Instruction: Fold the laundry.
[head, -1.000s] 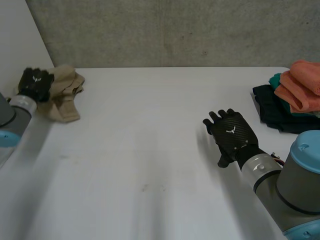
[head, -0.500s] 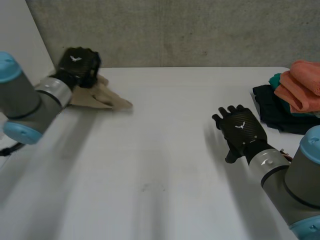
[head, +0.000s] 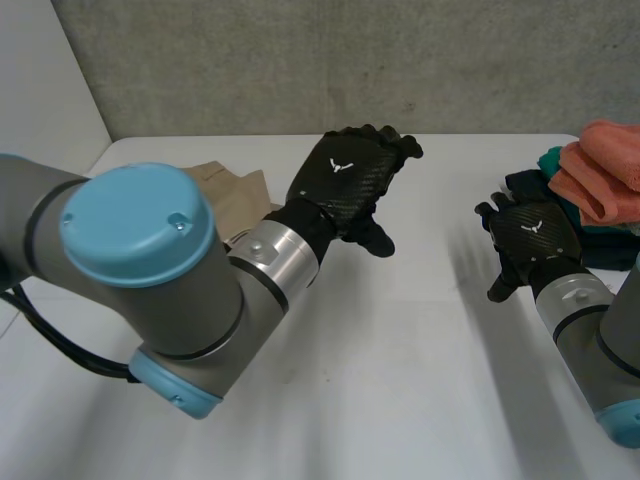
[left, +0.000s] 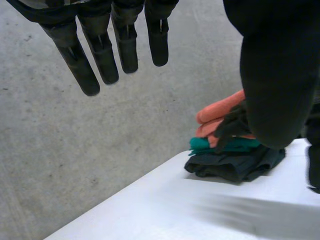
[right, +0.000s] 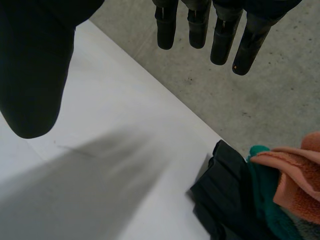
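Note:
A crumpled beige cloth (head: 228, 196) lies on the white table (head: 400, 380) at the back left, partly hidden behind my left arm. My left hand (head: 350, 178) hovers over the back middle of the table, open, its straight fingers (left: 102, 55) holding nothing. At the right edge sits a pile of laundry: an orange towel (head: 606, 165) on a teal cloth (head: 553, 160) on a dark cloth (head: 560, 243). My right hand (head: 530, 236) is just beside that pile, open and empty, fingers (right: 200, 25) straight. The pile shows beyond both hands: orange towel (left: 220, 111), dark cloth (right: 230, 200).
A grey concrete wall (head: 350, 60) runs along the table's far edge. My thick left arm (head: 150, 270) crosses the left half of the table. Bare white tabletop lies between the two hands and toward the front.
My left hand has let go of the beige cloth, opened, and swung right to the table's back middle. My right hand has moved right, closer to the laundry pile.

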